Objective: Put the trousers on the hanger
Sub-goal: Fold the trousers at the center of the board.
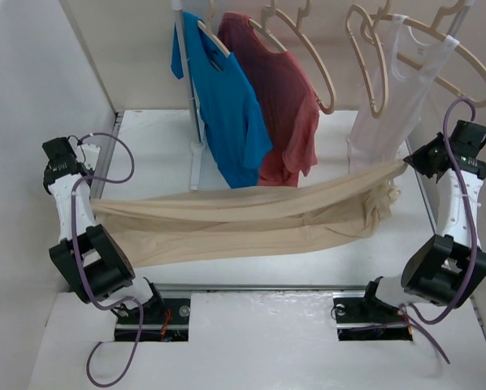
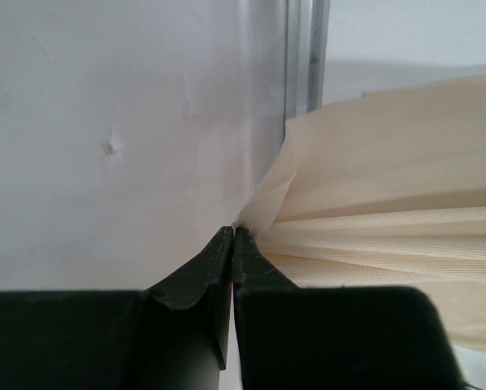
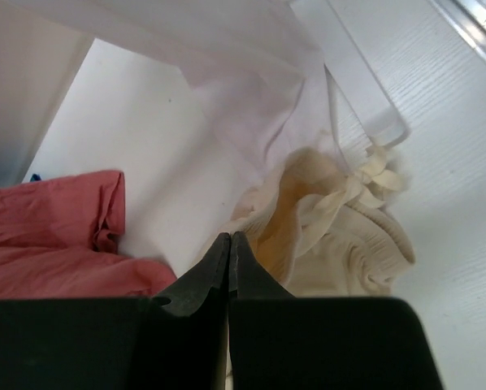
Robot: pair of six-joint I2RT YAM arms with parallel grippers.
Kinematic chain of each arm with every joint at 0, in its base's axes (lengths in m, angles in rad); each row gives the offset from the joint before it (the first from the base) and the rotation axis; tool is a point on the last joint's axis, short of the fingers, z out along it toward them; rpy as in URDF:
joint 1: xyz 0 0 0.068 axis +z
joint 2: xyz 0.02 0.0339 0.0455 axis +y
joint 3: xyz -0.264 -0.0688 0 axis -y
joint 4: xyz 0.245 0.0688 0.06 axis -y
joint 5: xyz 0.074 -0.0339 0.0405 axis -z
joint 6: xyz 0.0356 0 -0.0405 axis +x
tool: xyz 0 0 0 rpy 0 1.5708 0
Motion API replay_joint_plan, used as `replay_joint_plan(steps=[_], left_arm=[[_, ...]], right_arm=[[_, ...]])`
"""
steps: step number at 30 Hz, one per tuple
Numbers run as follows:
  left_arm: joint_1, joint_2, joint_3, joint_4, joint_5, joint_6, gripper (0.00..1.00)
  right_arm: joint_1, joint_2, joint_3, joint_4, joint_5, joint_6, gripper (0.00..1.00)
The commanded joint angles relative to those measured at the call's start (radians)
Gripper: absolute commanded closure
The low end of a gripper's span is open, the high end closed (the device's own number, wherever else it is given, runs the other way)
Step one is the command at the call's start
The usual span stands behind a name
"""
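**Top external.** Fixed above and behind the arm bases (image 1: 145, 313). Faces down and forward across the table (image 1: 154, 138) to the red T-shirt (image 1: 284, 97) and vest (image 1: 385, 106) hung at the far side. Distant; both arms are in frame.

**Left wrist.** Sits behind the left gripper (image 2: 231, 236) and looks along its fingers. Very near; the trousers (image 2: 389, 211) and a white wall (image 2: 105, 122) fill the frame.

**Right wrist.** Sits behind the right gripper (image 3: 229, 240) and faces down toward the table. Near.

**Shared coverage.** The trousers appear in all three views. The T-shirt and vest appear in the top and right wrist views only.
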Motion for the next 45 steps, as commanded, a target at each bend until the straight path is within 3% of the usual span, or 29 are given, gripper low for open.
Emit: replay_joint_plan(steps=[1, 4, 8, 12, 15, 23, 27, 37, 45], left_arm=[[0.003, 0.028, 0.12, 0.035, 0.071, -0.024, 1.0], [0.003, 0.068, 0.272, -0.014, 0.117, -0.057, 1.0], [0.003, 0.101, 0.364, -0.078, 0.152, -0.071, 1.0], [0.003, 0.036, 0.216, -0.072, 0.099, -0.023, 1.0], [0.012, -0.048, 0.032, -0.052, 0.033, 0.02, 1.0], [0.098, -0.071, -0.221, -0.121, -0.101, 0.132, 1.0], [0.121, -0.05, -0.246, -0.121, -0.119, 0.164, 1.0], [0.121, -0.027, -0.113, -0.149, -0.118, 0.182, 1.0], [0.131, -0.036, -0.166, -0.189, -0.118, 0.201, 1.0]], right_arm=[[-0.007, 0.049, 0.054, 0.057, -0.086, 0.011, 1.0], [-0.007, 0.097, 0.155, 0.068, -0.097, 0.011, 1.0], [-0.007, 0.118, 0.263, 0.017, -0.056, -0.007, 1.0], [-0.007, 0.056, 0.193, -0.006, -0.007, -0.007, 1.0], [-0.067, -0.006, 0.038, 0.034, -0.04, 0.06, 1.0], [-0.292, -0.139, -0.346, 0.077, -0.177, 0.164, 1.0], [-0.328, -0.152, -0.412, 0.102, -0.177, 0.191, 1.0], [-0.328, -0.13, -0.309, 0.051, -0.111, 0.163, 1.0], [-0.328, -0.107, -0.395, 0.056, -0.007, 0.154, 1.0]])
